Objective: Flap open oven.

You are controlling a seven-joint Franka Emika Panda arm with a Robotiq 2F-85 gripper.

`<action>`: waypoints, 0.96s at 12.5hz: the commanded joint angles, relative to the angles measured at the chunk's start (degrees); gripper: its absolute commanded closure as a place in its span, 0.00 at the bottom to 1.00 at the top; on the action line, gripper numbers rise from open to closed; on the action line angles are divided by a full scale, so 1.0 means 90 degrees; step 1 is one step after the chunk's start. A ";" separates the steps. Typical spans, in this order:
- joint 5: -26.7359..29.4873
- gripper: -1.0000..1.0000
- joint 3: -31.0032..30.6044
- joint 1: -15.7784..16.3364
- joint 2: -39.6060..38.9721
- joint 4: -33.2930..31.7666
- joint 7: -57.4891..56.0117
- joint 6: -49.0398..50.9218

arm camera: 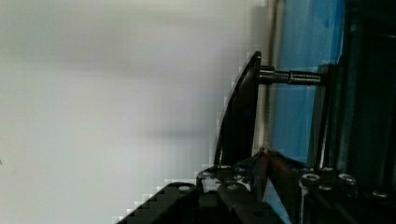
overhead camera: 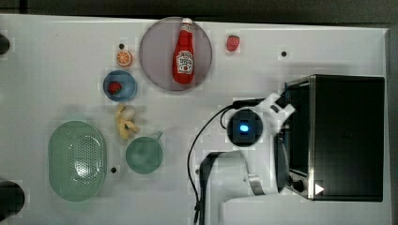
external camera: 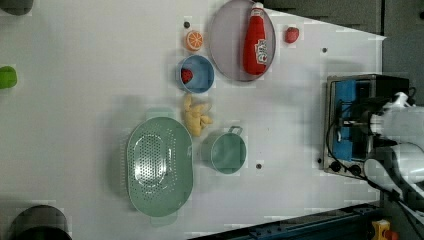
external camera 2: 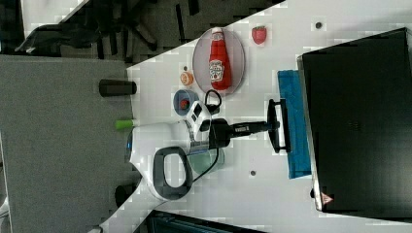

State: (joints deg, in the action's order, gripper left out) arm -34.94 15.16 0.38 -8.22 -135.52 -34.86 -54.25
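The boxy black oven (overhead camera: 347, 136) with a silver front frame stands at the top view's right end of the smooth white desk (overhead camera: 56, 61), its bluish glass door (external camera 2: 294, 124) lowered. The pincer (external camera 2: 275, 125) is clamped on the door's curved handle (external camera 2: 281, 125). A round grey plate (overhead camera: 155, 61) holds a red ketchup bottle (overhead camera: 184, 51); a blue bowl (overhead camera: 126, 90) holds a strawberry (overhead camera: 114, 87).

Bright even light, soft shadows on white table (overhead camera: 56, 56); blocky compression; wrist view blurred close-up.
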 commanded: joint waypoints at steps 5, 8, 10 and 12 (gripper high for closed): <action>-0.1827 0.82 -0.0587 0.0605 -0.1429 0.0319 0.3316 0.0458; -0.1922 0.82 -0.0630 0.0810 -0.1973 0.0565 0.4079 0.0496; -0.1918 0.82 -0.0640 0.0877 -0.2060 0.0653 0.4099 0.0477; -0.1809 0.82 -0.0616 0.0868 -0.1886 0.0752 0.4112 0.0465</action>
State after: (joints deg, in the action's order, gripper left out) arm -50.55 9.69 8.57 -27.44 -131.04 -1.54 -49.71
